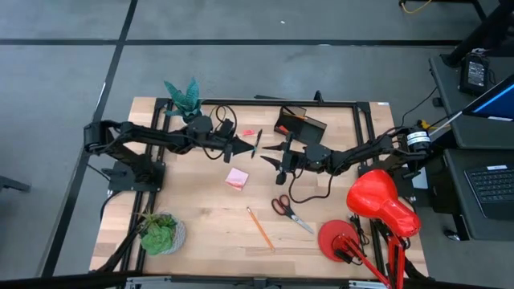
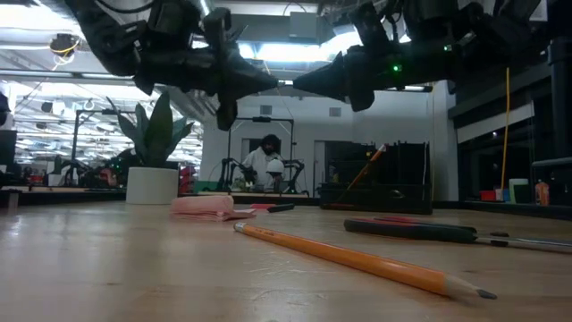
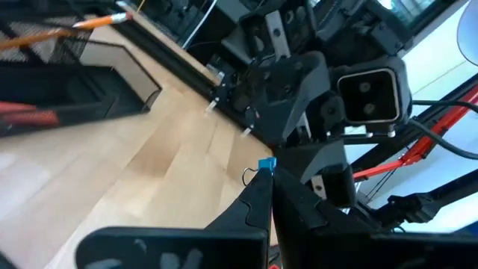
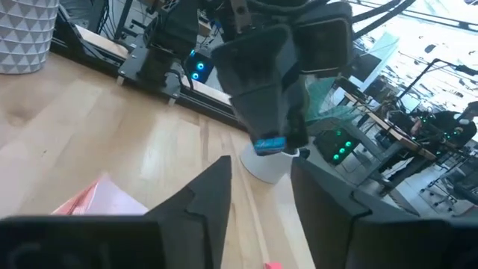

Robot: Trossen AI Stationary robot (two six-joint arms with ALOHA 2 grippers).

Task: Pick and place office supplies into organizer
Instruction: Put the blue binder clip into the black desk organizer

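My left gripper [image 1: 252, 148] hangs over the table's middle, shut on a thin black pen [image 1: 259, 143] with a blue bit [image 3: 267, 164]. My right gripper [image 1: 267, 154] faces it tip to tip, open [image 4: 258, 198], its fingers apart from the pen. The black organizer [image 1: 301, 124] stands just beyond them at the far side, an orange pencil [image 2: 371, 165] leaning in it. A pink sticky-note pad [image 1: 237, 178], red-handled scissors [image 1: 289, 210], another orange pencil [image 1: 259, 227] and a small red eraser [image 1: 248, 132] lie flat on the wood. My left gripper pinches the pen [image 1: 259, 143] between its two fingertips [image 3: 258, 190], coming level from the table's left. The fingers lie across the pen, which runs roughly from near to far. The pen is lifted clear of the table.
A potted plant [image 1: 183, 96] stands at the far left and another [image 1: 161, 233] at the near left. A red desk lamp [image 1: 377, 205] fills the near right corner. Bare wood lies between the pad and the near edge.
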